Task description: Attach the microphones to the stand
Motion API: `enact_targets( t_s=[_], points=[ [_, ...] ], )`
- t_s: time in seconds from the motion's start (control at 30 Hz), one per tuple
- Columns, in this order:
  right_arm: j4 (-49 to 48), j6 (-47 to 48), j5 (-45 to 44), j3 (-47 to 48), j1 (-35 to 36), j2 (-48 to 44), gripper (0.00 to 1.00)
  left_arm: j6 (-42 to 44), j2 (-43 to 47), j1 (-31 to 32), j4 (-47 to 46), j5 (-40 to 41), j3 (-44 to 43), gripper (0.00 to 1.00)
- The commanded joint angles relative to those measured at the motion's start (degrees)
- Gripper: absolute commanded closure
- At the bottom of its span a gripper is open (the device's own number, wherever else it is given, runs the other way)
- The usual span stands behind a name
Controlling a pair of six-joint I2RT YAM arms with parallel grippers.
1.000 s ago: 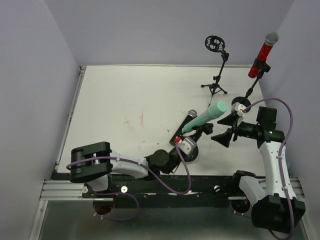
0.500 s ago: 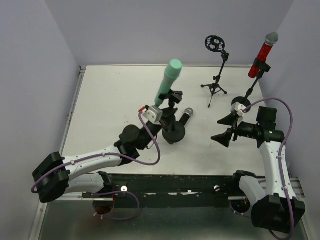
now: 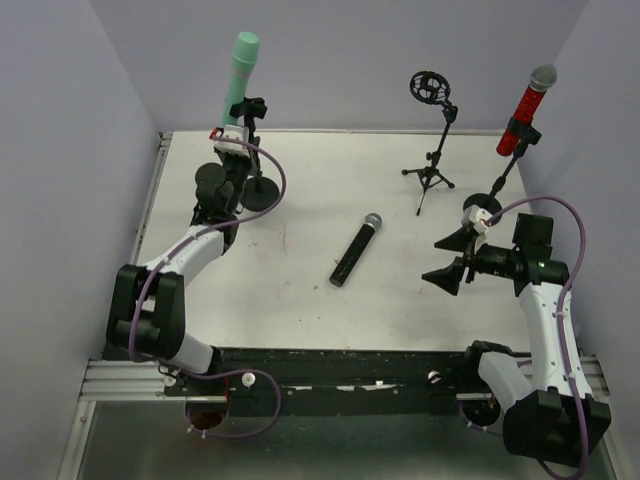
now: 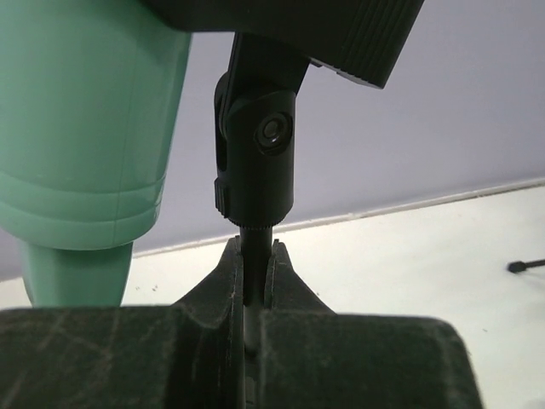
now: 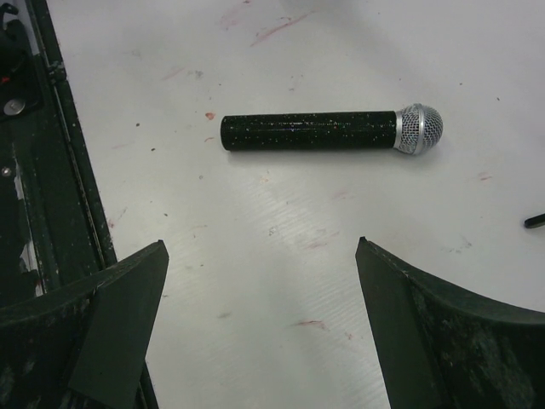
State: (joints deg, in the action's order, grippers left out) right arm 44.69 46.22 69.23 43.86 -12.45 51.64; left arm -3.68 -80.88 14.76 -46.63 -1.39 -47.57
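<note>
A mint-green microphone [image 3: 241, 72] [image 4: 85, 128] stands upright in the clip [image 4: 260, 145] of a round-based stand [image 3: 262, 190] at the table's far left. My left gripper [image 3: 246, 152] [image 4: 254, 247] is shut on that stand's thin pole, just below the clip joint. A black microphone with a silver mesh head [image 3: 356, 250] [image 5: 324, 130] lies flat mid-table. At the back right, a stand holds the red microphone [image 3: 525, 108]. My right gripper [image 3: 450, 258] [image 5: 260, 256] hovers open to the right of the black microphone, with nothing between its fingers.
A black tripod stand [image 3: 430, 175] with a ring-shaped mount [image 3: 431, 87] holding nothing stands at the back, right of centre. Grey walls close in the table on the left, back and right. The arms' mounting rail [image 3: 330, 370] runs along the near edge.
My left arm has swung the stand with the green microphone from the near centre to the far left of the table. The black microphone now lies uncovered. The right arm has stayed put.
</note>
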Motion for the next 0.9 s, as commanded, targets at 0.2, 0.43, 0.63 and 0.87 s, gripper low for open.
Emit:
enact_targets(
  t_s=[0.2, 0.43, 0.63, 0.87],
  points=[
    [1.1, 1.6, -0.06, -0.09, -0.21, 1.36, 0.01, -1.68, -18.68, -9.58, -13.66, -13.46, -14.65, 1.0],
    [1.1, 1.68, -0.41, 0.0, -0.21, 2.76, 0.01, -2.64, -24.14, -11.6, -14.28, -15.84, -16.76, 1.0],
    [1.02, 1.77, -0.5, 0.0, -0.21, 3.29, 0.01, -4.4, -25.73, -12.22, -16.12, -16.1, -14.66, 0.94],
    [1.1, 1.86, -0.24, 0.0, -0.12, 2.86, 0.01, -5.37, -24.07, -12.22, -18.84, -14.87, -9.74, 0.63]
  ],
)
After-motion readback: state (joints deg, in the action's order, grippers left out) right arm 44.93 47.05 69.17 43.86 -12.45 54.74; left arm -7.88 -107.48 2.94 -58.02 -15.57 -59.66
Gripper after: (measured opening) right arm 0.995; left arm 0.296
